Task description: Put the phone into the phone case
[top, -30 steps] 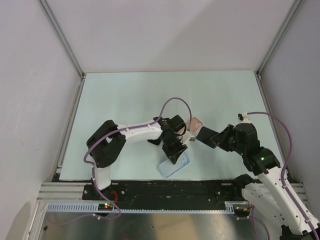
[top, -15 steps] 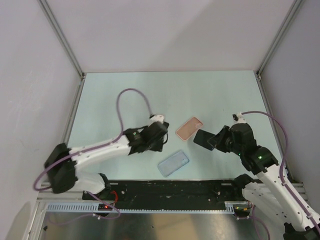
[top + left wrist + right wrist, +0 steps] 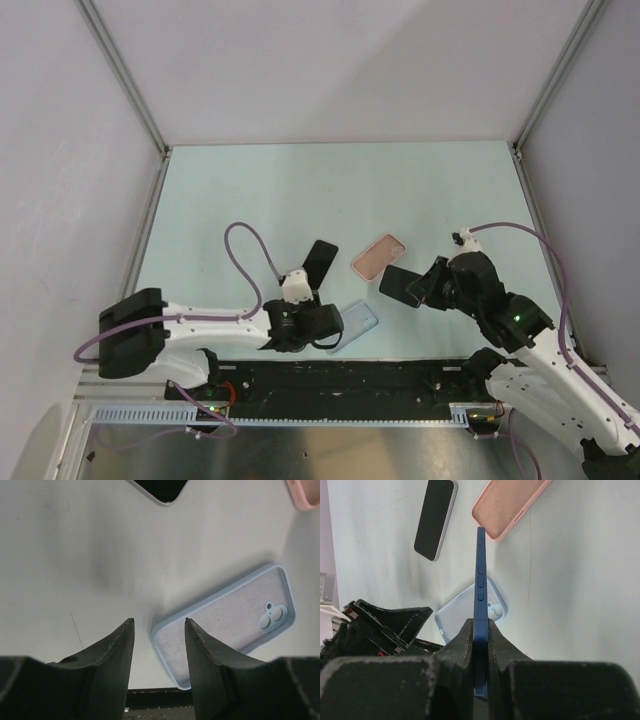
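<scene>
place: lab test cell | cue: white panel walls (image 3: pixel 330 70) (aluminium-framed)

left gripper (image 3: pixel 158 624) drawn back, phone (image 3: pixel 320 262) laid bare

Far half of the table (image 3: pixel 330 185) is wide open, both far corners free. Mid-table gets tight: phone (image 3: pixel 320 262) and pink case (image 3: pixel 379 257) lie flat, with a narrow bare lane between them. The dark slab (image 3: pixel 398 284), clamped on edge in the right gripper (image 3: pixel 480 625), blocks the case's near-right side. Blue case (image 3: pixel 358 322) and left gripper (image 3: pixel 157 624) crowd the near edge.
</scene>
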`<act>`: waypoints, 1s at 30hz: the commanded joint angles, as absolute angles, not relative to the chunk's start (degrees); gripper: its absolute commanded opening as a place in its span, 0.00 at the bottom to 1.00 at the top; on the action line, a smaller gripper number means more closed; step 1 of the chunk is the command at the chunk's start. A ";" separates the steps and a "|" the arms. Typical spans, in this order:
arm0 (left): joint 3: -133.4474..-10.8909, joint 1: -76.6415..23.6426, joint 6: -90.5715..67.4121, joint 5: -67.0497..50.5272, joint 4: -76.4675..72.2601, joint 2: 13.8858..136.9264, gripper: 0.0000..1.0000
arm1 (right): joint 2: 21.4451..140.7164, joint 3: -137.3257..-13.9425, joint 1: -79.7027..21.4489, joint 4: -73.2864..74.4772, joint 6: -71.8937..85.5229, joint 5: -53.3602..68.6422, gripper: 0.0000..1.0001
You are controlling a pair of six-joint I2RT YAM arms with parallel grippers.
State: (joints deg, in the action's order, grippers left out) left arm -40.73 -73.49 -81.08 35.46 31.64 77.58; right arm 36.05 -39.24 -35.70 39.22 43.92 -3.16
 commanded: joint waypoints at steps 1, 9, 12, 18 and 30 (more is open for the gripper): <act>-43.67 -75.35 -86.92 38.76 30.07 80.59 0.49 | 35.43 -40.08 -36.32 35.96 44.75 -5.25 0.00; -42.45 -76.58 -89.75 37.23 29.87 82.14 0.45 | 35.94 -39.55 -37.33 35.14 45.04 -5.63 0.00; -42.87 -77.28 -89.57 36.60 29.88 83.10 0.44 | 36.29 -39.47 -37.49 34.87 44.93 -5.48 0.00; -41.61 -79.25 -91.31 35.57 29.93 83.55 0.43 | 36.85 -39.42 -37.59 34.65 45.00 -5.73 0.00; -41.35 -74.82 -80.32 37.23 29.99 84.98 0.05 | 37.56 -39.21 -37.79 33.92 44.67 -5.44 0.00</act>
State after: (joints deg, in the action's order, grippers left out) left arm -41.32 -78.37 -87.85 33.87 30.44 85.21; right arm 38.00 -38.46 -37.43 38.37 44.49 -4.71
